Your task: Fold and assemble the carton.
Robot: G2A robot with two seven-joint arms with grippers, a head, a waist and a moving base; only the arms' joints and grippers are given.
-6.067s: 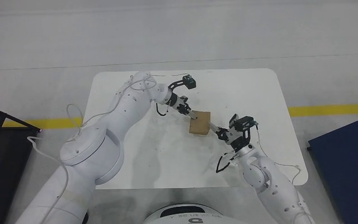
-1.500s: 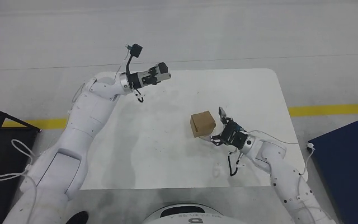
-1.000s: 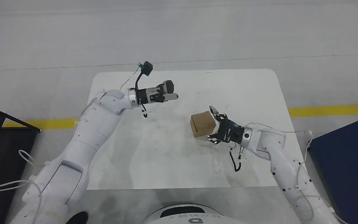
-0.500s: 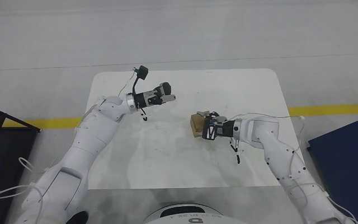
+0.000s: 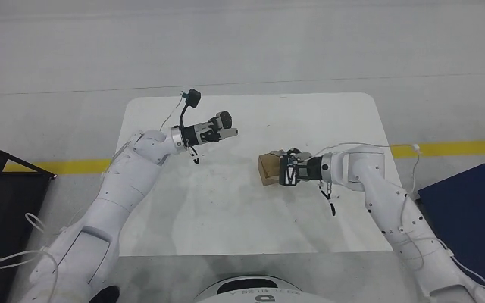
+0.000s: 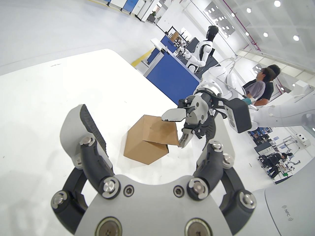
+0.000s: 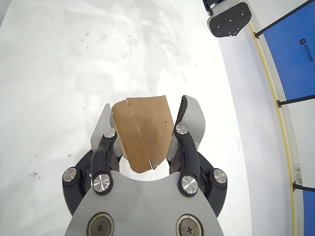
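A small brown carton (image 5: 267, 168) lies on the white table (image 5: 189, 227), right of centre. My right gripper (image 5: 288, 171) is at its right side, closed in on a brown flap (image 7: 142, 133), with a finger against each flap edge. From the left wrist view, one right finger rests on top of the carton (image 6: 145, 141) and the other sits under the flap edge. My left gripper (image 5: 227, 135) hangs open above the table, left of and behind the carton, with nothing in it. One of its finger pads (image 7: 228, 23) shows beyond the carton.
The table's right edge (image 5: 394, 174) is near the right arm. A yellow floor line (image 5: 439, 148) and a blue panel (image 5: 455, 212) lie off the right side, and a dark frame (image 5: 15, 189) off the left.
The left gripper left the carton, swung back left, then came partway back. The right gripper went round to the carton's right side and closed on the flap. The carton stayed put.
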